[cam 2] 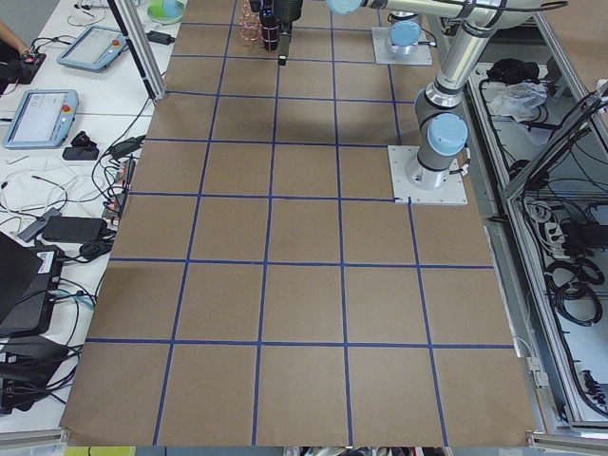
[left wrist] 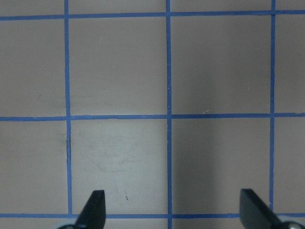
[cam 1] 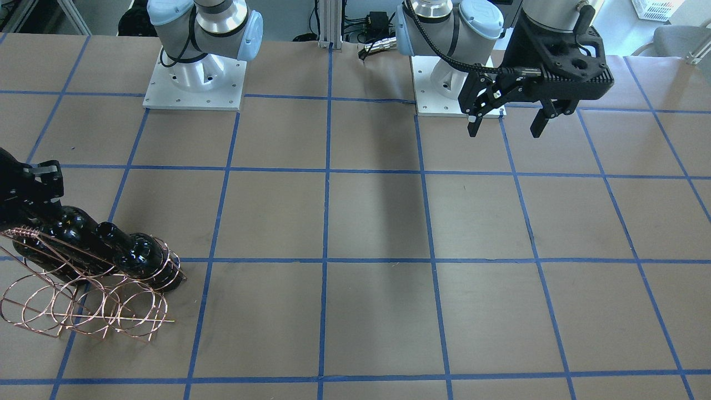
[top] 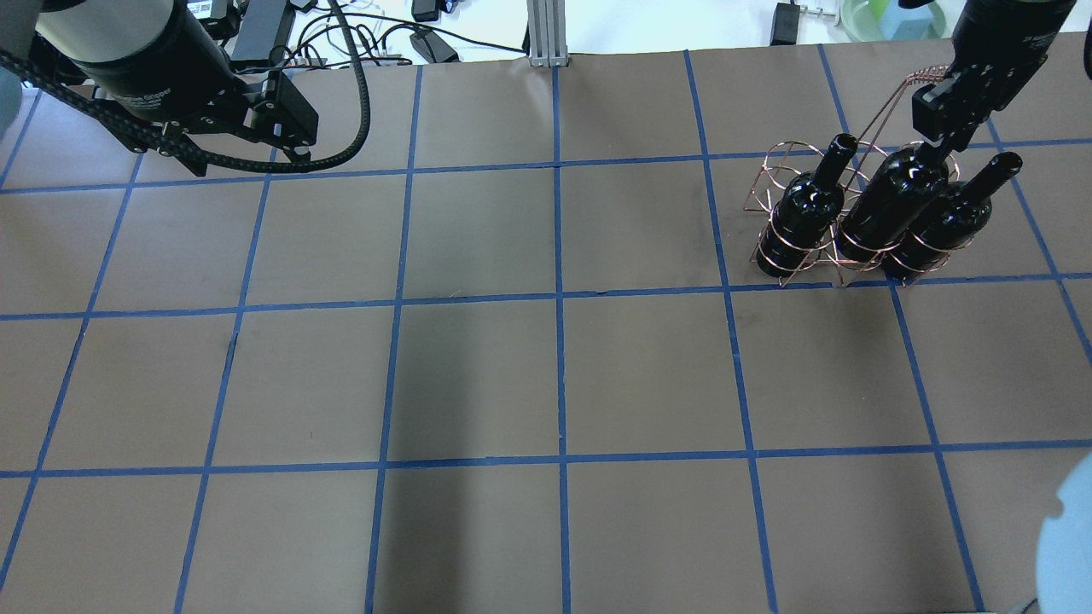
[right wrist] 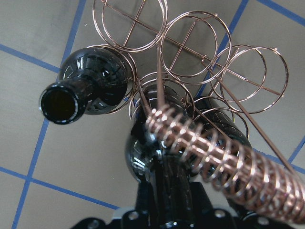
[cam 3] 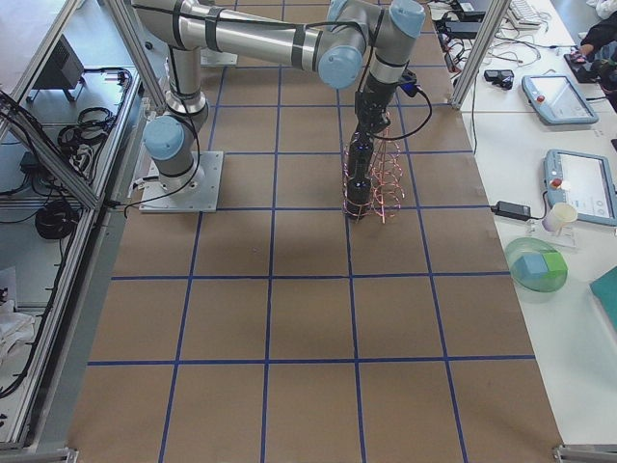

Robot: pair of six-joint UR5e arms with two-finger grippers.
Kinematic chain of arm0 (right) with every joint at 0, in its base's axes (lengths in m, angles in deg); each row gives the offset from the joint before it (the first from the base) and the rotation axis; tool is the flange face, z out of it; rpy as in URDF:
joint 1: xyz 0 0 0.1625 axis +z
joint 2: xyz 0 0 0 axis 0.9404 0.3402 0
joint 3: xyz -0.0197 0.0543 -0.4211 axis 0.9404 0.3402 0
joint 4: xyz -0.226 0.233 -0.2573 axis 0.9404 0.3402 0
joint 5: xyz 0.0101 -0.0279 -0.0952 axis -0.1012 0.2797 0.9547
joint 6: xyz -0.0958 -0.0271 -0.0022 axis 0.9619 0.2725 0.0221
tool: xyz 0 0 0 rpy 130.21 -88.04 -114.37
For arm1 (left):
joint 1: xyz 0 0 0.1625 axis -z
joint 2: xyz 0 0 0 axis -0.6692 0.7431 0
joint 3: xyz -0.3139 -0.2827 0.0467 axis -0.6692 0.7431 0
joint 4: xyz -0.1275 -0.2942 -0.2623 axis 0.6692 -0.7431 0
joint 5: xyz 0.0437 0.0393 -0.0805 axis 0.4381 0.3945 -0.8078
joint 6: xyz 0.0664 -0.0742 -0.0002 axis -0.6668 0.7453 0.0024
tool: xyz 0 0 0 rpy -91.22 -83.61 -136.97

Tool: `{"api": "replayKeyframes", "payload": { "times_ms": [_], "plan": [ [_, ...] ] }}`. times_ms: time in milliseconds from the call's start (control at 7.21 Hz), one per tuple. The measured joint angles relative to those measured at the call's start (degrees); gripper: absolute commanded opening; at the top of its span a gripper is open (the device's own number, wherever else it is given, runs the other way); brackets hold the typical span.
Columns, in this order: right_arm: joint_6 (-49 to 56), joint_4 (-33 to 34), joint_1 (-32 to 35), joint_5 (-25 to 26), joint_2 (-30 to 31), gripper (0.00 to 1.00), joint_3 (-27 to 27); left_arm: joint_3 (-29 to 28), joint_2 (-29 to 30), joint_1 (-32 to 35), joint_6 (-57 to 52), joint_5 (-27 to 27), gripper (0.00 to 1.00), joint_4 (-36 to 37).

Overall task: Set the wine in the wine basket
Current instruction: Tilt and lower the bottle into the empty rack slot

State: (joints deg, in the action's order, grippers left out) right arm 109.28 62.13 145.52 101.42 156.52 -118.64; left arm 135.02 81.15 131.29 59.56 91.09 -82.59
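The copper wire wine basket [top: 772,166] stands at the table's far right with three glossy black bottles upright in its loops. My right gripper [top: 937,128] is over the middle wine bottle [top: 891,205] and shut on its neck, beside the twisted handle [right wrist: 214,162]. In the right wrist view that bottle [right wrist: 152,157] runs up into the gripper. Look-alike bottles [top: 802,217] [top: 943,222] fill the loops on either side. In the front view the basket [cam 1: 133,311] is at the left edge with my right gripper [cam 1: 39,194] above it. My left gripper [cam 1: 504,125] hangs open and empty high over the table.
The brown table [top: 554,375] carries a blue tape grid. The arm bases [cam 1: 194,83] [cam 1: 444,89] stand along its robot side. In the left wrist view my open left gripper [left wrist: 172,205] sees only bare table. Benches with tablets and a cup [cam 3: 559,214] lie beyond the far edge.
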Motion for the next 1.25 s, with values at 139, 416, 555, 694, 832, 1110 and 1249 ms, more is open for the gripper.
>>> {"api": "replayKeyframes", "payload": {
  "times_ms": [139, 416, 555, 694, 832, 1110, 1249],
  "plan": [
    [-0.04, 0.14, 0.00, -0.01, -0.42, 0.00, -0.10, 0.00, 0.00, 0.01, 0.00, 0.02, 1.00, 0.01],
    [-0.12, 0.86, 0.00, 0.00, -0.95, 0.00, -0.71, 0.00, -0.03, -0.04, 0.00, 0.08, 1.00, 0.02],
    [-0.16, 1.32, 0.00, 0.03, -1.05, 0.00, -1.10, 0.00, -0.04, -0.06, 0.00, 0.08, 1.00, 0.02],
    [-0.20, 1.53, 0.00, 0.04, -1.11, 0.00, -1.32, 0.00, -0.04, -0.06, 0.00, 0.09, 1.00, 0.02],
    [-0.27, 1.69, 0.00, 0.04, -1.16, 0.00, -1.66, 0.00, -0.06, -0.03, 0.02, 0.09, 1.00, 0.02],
    [-0.69, 2.25, 0.00, -0.18, -1.20, 0.00, -2.65, 0.00, -0.11, 0.01, 0.02, 0.09, 1.00, 0.02],
    [-0.73, 2.31, 0.00, -0.15, -1.20, 0.10, -2.97, 0.00, -0.13, 0.00, 0.01, 0.09, 1.00, 0.02]
  ]
}}
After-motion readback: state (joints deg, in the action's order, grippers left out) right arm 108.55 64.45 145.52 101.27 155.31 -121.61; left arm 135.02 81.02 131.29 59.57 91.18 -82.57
